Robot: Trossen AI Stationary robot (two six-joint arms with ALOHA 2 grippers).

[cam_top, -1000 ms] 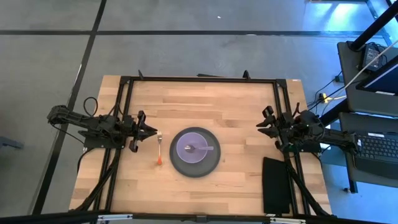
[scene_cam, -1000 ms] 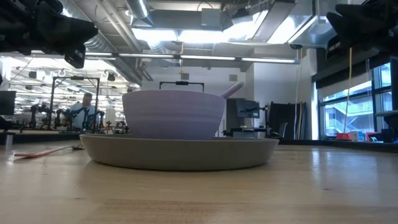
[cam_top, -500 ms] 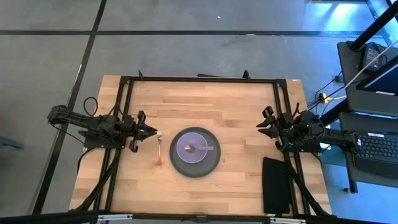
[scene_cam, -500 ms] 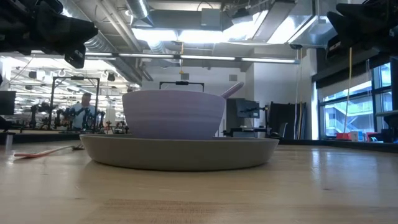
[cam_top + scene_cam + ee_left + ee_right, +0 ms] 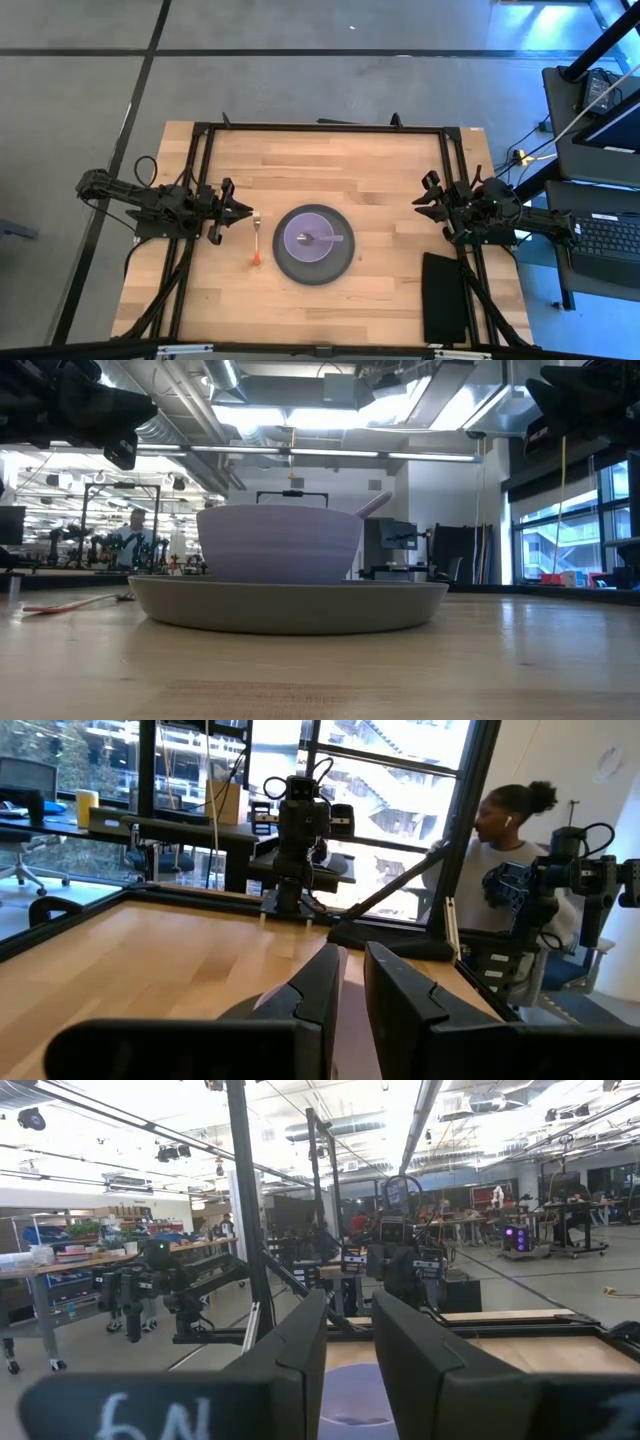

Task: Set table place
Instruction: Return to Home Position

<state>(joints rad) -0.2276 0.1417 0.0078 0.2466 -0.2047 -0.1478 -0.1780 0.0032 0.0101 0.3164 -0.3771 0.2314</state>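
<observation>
A dark grey plate [image 5: 287, 266] lies at the middle of the wooden table [image 5: 380, 170]. A lavender bowl [image 5: 300, 250] stands on it, also seen in the low view [image 5: 280, 545]. A lilac spoon [image 5: 333, 238] rests in the bowl, its handle over the rim [image 5: 373, 505]. An orange-handled fork [image 5: 256, 242] lies flat just left of the plate. My left gripper [image 5: 246, 212] waits at the table's left side, slightly open and empty, pointing at the fork. My right gripper [image 5: 418, 202] waits at the right side, slightly open and empty.
A black rectangular pad [image 5: 444, 298] lies at the near right corner. The black frame [image 5: 320, 128] runs around the tabletop. A person [image 5: 500, 870] sits beyond the table's right side, behind the right arm. Bare wood lies on all sides of the plate.
</observation>
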